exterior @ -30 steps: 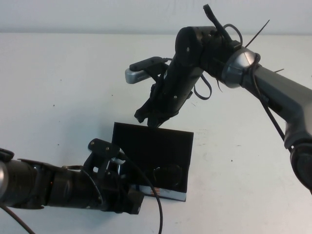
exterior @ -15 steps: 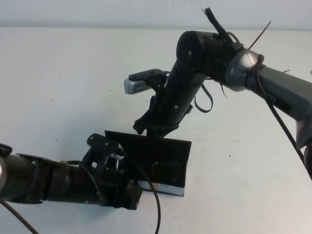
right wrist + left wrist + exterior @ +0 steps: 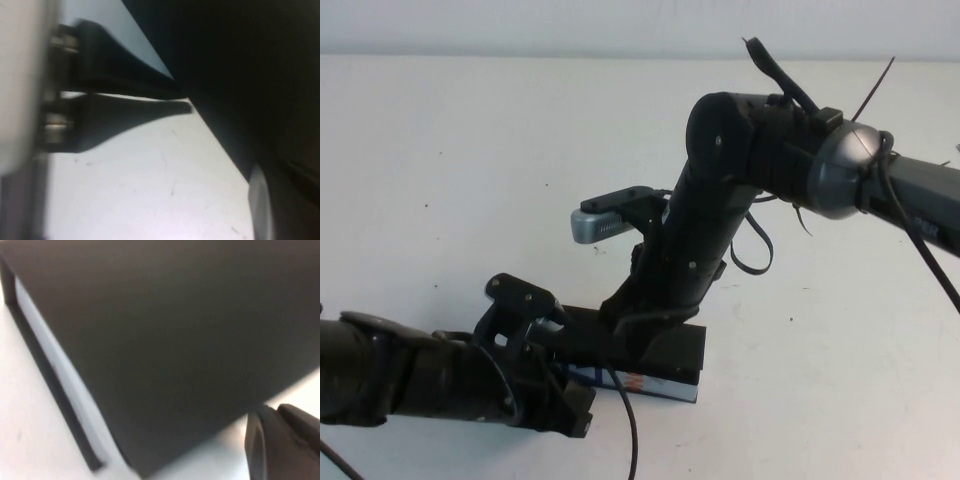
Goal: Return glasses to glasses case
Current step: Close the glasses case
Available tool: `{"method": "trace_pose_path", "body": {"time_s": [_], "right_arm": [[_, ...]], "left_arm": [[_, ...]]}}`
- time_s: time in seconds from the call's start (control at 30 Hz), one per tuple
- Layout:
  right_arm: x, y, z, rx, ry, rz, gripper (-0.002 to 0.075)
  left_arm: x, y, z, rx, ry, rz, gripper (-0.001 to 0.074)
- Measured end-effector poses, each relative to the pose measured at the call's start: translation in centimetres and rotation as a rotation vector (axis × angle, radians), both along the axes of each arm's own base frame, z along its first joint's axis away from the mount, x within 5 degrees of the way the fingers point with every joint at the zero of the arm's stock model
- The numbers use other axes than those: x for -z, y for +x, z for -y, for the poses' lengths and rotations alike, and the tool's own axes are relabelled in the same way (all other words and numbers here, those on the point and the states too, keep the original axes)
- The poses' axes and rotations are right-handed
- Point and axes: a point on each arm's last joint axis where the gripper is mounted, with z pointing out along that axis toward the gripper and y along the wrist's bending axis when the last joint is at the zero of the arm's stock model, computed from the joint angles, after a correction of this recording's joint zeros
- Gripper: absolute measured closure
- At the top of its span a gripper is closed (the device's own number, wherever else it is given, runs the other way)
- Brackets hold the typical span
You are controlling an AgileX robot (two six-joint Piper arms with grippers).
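Lying crosswise, glasses case (image 3: 650, 352); right tool (image 3: 642, 318) atop, left tool (image 3: 552, 352) beside, grips unclear.

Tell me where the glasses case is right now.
In the high view the glasses case lies on the table near the front edge, its lid down, between the left gripper beside it and the right gripper pressing on top.

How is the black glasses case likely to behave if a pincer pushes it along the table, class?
The glasses case is flat-sided and boxy, so it would probably slide, not roll. It sits low and wide, so tipping seems unlikely. The right pincer presses on its lid and the left pincer is at its near end; it likely stays put.
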Motion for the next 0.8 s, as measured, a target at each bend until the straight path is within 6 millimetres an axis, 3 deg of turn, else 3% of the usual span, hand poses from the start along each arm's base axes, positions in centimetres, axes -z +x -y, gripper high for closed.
{"method": "trace_pose_path", "body": {"time_s": [0.37,0.6,0.8], "right_arm": [[1.7,0.1,-0.1,0.001,-0.026,-0.034,0.0739],[1.7,0.1,-0.1,0.02,-0.027,-0.041,0.0739],[1.8,0.1,-0.1,0.039,-0.032,-0.051,0.0739]], "left_arm": [[-3.1,-4.0,-2.1,-0.021,-0.037,0.045,0.0736],[-8.4,-6.6,-3.2,-0.015,-0.168,0.243,0.0736],[-13.3,-10.1,-4.7,0.011,-0.302,0.457,0.0736]]}}
